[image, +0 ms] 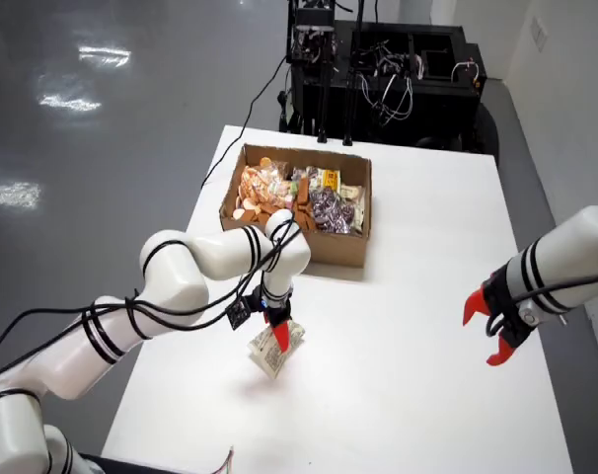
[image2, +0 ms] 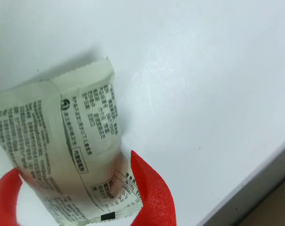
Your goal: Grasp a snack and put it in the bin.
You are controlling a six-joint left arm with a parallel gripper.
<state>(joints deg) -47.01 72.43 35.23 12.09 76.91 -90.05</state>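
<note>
My working arm's gripper (image: 277, 321), with red fingers, is open around a pale green snack packet (image: 275, 350) that lies on the white table (image: 408, 395), in front of the cardboard bin (image: 299, 202). In the gripper-mounted view the packet (image2: 62, 141) lies between the two red fingertips (image2: 149, 188), its printed back facing the camera, with its shadow on the table beside it. The bin holds several snacks, orange ones on its left and purple and yellow ones on its right.
A second white arm with an open red gripper (image: 488, 331) hangs still over the table's right side. Black equipment with cables (image: 378, 59) stands behind the table. The cardboard bin's side (image2: 255, 183) shows at lower right in the gripper-mounted view.
</note>
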